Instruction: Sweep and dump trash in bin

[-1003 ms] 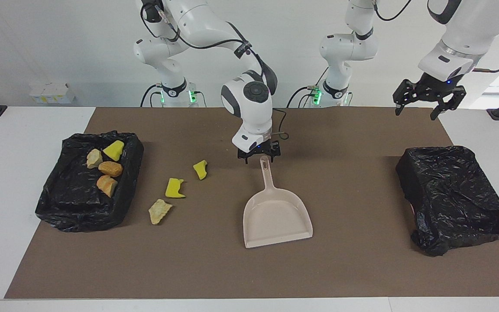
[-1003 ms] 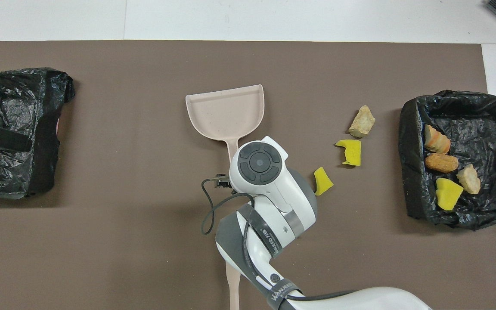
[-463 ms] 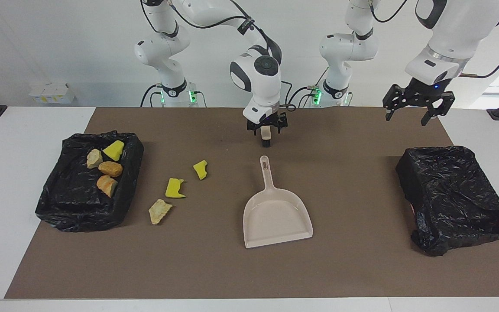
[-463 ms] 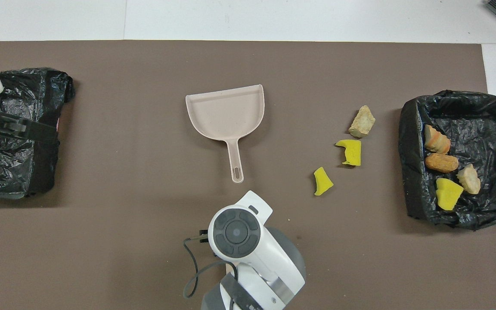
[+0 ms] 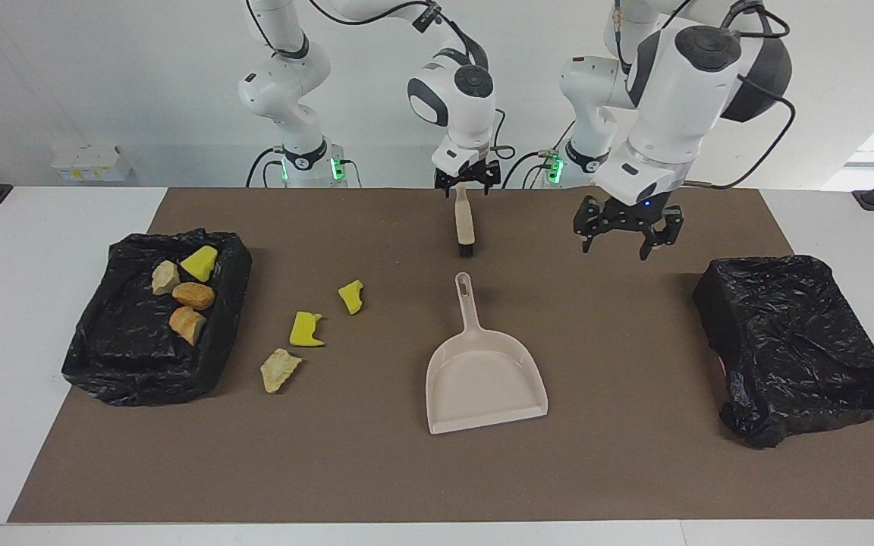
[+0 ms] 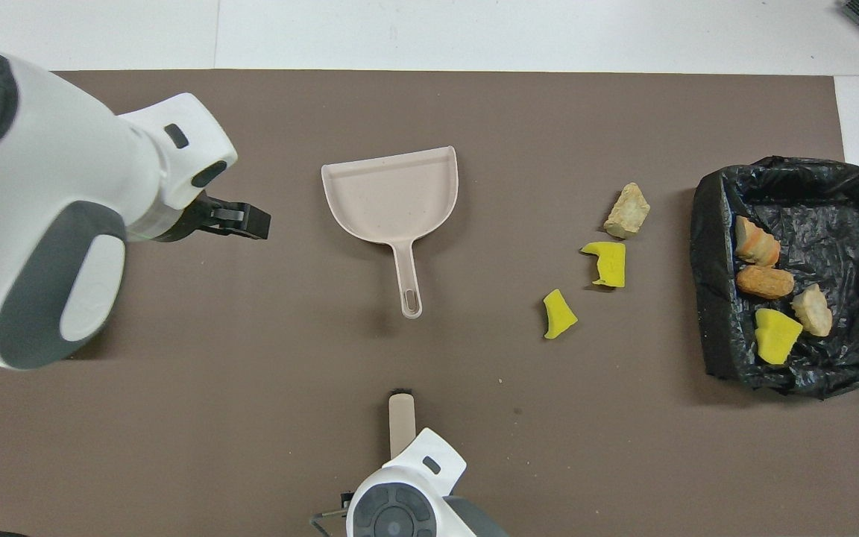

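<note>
Right gripper (image 5: 467, 182) over mat's robot-side edge, open above smooth beige brush (image 5: 465, 224) lying on mat. Left gripper (image 5: 627, 238) spread wide, empty, over bare brown mat (image 5: 376, 470) between dustpan (image 5: 482, 379) and crinkled black-bagged bin (image 5: 793, 345). Trash: three spongy yellow and tan lumps (image 5: 306, 330) loose on mat, four more (image 5: 183, 292) in second bagged bin (image 5: 133, 364) at right arm's end.

I'm getting bright, even overhead lighting, soft shadows lying short under the dustpan (image 5: 485, 379) and bins; daylight is glaring at one facing-view edge; both views are staying sharp, no blur.
</note>
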`<action>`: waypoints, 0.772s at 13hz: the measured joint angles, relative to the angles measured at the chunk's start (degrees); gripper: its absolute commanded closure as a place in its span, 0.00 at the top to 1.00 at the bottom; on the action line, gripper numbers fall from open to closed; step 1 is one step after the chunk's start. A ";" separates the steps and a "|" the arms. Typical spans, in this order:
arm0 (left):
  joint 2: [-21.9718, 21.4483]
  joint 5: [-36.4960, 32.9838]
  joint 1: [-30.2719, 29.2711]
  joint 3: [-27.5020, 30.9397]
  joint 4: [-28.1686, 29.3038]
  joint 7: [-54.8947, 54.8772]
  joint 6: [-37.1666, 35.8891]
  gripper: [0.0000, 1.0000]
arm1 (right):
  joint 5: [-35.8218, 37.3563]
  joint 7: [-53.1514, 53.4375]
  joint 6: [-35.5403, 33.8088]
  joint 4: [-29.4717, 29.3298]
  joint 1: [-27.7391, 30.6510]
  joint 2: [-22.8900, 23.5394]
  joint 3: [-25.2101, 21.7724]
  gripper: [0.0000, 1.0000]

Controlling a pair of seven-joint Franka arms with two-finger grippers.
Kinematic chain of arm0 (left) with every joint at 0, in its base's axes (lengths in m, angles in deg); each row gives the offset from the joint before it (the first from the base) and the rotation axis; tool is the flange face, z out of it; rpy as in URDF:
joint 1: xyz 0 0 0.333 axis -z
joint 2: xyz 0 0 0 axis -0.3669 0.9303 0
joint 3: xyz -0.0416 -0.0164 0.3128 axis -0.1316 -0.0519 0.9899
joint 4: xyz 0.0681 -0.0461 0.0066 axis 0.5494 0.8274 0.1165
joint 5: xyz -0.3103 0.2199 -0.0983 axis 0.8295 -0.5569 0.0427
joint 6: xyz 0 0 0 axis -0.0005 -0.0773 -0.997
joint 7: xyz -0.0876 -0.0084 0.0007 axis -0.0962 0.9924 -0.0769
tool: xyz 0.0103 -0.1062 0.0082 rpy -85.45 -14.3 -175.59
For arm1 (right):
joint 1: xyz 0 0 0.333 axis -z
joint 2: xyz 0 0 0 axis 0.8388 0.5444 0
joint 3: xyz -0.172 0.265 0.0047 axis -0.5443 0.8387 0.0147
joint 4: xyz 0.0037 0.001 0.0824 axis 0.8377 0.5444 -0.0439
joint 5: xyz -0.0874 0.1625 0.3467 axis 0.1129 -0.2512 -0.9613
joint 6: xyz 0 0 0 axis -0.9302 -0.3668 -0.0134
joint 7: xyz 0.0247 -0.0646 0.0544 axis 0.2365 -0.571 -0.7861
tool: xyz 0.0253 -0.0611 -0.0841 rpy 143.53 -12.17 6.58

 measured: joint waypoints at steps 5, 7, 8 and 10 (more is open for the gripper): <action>5.85 -0.01 8.87 -0.05 3.32 14.31 8.77 1.00 | -1.42 3.55 3.66 6.71 -3.09 -3.58 0.00 0.72; 9.21 -0.02 11.59 -0.05 3.39 19.03 13.30 1.00 | -2.65 4.72 5.63 7.87 -3.83 -3.56 0.01 0.51; 10.64 -0.02 12.81 -0.06 3.41 21.28 15.47 1.00 | -2.91 4.84 5.66 7.92 -3.96 -3.56 0.01 0.38; 12.73 -0.02 14.25 -0.04 3.46 23.73 17.50 1.00 | -3.03 4.89 5.66 7.92 -3.98 -3.56 -0.01 0.20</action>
